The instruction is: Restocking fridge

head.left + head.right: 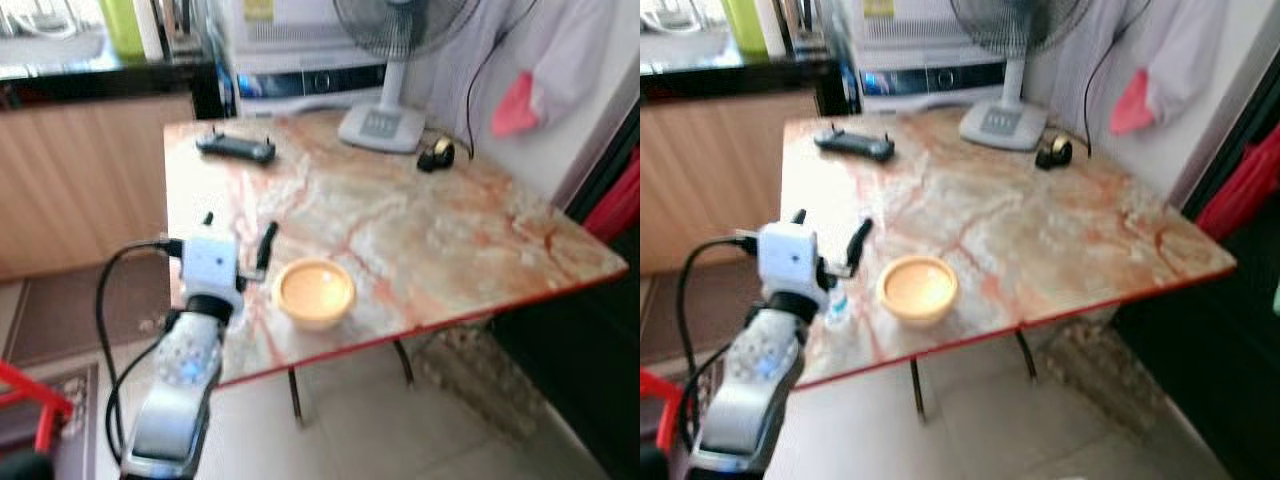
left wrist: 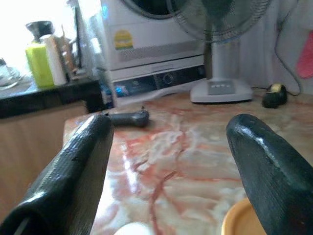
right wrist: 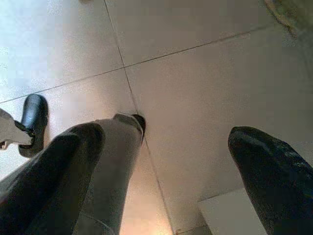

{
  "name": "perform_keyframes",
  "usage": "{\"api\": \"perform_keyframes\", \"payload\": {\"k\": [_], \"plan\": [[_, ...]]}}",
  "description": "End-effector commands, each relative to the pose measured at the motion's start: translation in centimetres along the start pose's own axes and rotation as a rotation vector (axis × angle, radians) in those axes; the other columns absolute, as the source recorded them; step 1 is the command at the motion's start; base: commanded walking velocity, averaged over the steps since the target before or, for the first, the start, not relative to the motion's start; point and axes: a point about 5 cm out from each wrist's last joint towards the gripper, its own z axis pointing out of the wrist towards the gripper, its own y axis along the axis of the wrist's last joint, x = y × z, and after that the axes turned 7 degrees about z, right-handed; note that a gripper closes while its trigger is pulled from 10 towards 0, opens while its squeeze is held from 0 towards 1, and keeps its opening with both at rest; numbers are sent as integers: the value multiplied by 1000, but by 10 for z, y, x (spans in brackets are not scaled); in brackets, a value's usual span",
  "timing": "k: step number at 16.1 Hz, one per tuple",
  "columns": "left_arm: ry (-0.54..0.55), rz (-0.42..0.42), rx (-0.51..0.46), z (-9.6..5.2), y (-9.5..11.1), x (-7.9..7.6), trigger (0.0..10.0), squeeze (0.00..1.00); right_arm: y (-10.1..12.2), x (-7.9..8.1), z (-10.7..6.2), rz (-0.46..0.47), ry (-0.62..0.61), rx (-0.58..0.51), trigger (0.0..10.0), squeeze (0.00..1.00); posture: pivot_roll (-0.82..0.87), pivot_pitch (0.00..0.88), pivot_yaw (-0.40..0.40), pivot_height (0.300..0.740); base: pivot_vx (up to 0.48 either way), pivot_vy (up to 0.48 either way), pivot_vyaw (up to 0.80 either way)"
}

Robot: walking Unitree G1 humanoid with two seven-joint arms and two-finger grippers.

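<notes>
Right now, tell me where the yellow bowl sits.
The yellow bowl sits on the marble table near its front edge, toward the robot's left, just right of the open left hand. The fan base stands at the table's far side.

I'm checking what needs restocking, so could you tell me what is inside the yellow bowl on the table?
The yellow bowl looks empty, showing only its pale orange inside; blur could hide something small. The left gripper hovers beside it, open.

Left arm [image 1: 175,390]: silver, raised from the lower left, wrist over the table's near left edge; black cable looped beside the forearm; left gripper [image 1: 238,240]: two long black fingers spread wide apart, nothing between them. Right gripper [image 3: 161,161]: pointing down at the floor; fingers parted, nothing held.
</notes>
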Motion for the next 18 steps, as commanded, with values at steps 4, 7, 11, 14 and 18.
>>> {"api": "perform_keyframes", "payload": {"k": [4, 7, 11, 14, 18], "plan": [[30, -42, 7, 10, 16, 16, 10000, 0, -1, 4, 1, -7, 14, 12, 10000, 0, 186, 0, -62, 740, 0, 0, 0], [-46, -136, 127, 17, 10, 16, 10000, 0, -1, 4, 1, -16, 18, 18, 10000, 0, 186, 0, -62, 740, 0, 0, 0], [-29, -106, 91, 23, 16, 25, 10000, 0, -1, 4, 1, -13, 15, 12, 10000, 0, 186, 0, -61, 740, 0, 0, 0], [20, -31, 73, 20, 21, 26, 10000, 0, 1, 3, 1, -13, 12, 9, 10000, 0, 177, 0, -68, 740, 0, 0, 0], [18, 118, 29, 21, 26, 25, 10000, 0, 2, 3, 1, -36, 15, 11, 10000, 0, 177, 0, -68, 740, 0, 0, 0]]}}
